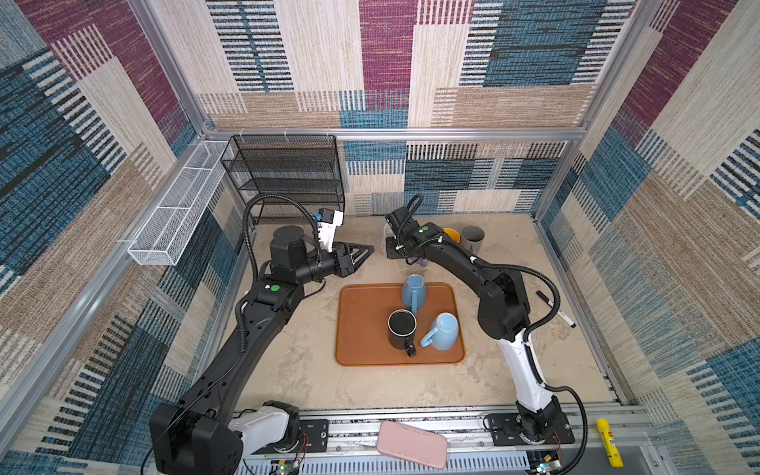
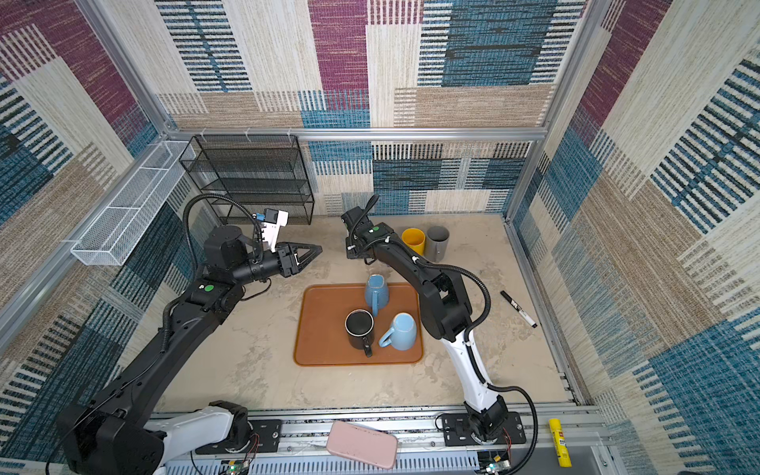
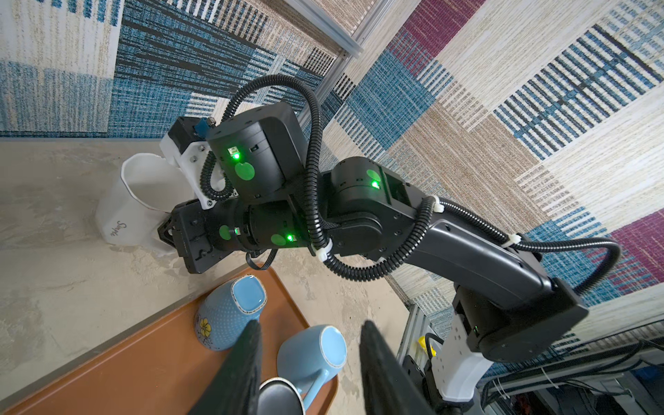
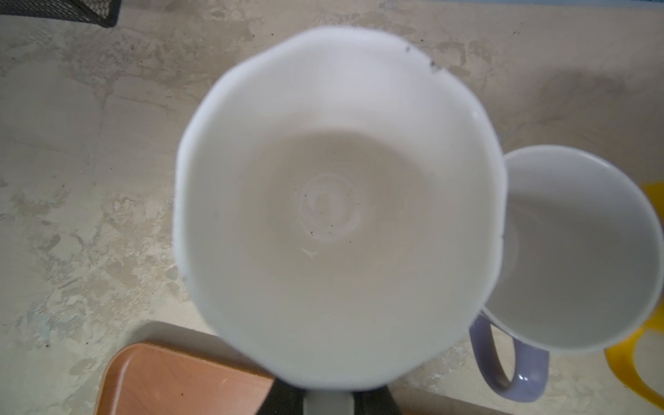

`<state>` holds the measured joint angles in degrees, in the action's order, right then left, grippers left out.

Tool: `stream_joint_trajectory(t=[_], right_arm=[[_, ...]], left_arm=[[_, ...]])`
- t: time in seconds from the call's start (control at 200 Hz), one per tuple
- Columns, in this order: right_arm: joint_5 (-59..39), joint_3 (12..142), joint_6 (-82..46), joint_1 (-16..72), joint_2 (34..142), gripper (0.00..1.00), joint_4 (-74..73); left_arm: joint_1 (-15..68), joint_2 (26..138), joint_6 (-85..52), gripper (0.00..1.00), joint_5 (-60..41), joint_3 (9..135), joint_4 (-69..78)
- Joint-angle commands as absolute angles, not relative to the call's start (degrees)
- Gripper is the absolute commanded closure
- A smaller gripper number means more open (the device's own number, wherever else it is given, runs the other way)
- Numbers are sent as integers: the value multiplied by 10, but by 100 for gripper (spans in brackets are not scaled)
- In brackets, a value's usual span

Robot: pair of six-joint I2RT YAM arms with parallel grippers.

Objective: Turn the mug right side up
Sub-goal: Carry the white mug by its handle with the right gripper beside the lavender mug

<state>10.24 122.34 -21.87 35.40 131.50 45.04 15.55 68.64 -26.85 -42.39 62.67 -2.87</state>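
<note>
At the back of the desk (image 1: 288, 370), beyond the tray (image 4: 161, 381), my right end effector (image 4: 327, 402) clasps the mug (image 4: 337, 201), mouth up; the turn looks done, only setting down and release are left; a purple mug (image 4: 575, 251) crowds just beside; my left end effector (image 1: 362, 251) hangs released, well apart.

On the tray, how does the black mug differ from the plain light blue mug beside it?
The black mug stands mouth up; the light blue mug appears upside down, base up. The black mug's handle points to the near edge of the brown tray; the blue mug's points toward the black mug. Both sit on it.
</note>
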Motion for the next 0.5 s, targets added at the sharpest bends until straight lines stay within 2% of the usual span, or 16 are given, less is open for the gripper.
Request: stream_joint_trajectory(t=[0.0,0.496], right_arm=[[132,1241,-223,355,1323,100,443],[137,1272,-221,355,1356,100,468]], left_arm=[[156,687,-244,59,-428,626,-25],[155,690,-242,59,-429,628,-30]])
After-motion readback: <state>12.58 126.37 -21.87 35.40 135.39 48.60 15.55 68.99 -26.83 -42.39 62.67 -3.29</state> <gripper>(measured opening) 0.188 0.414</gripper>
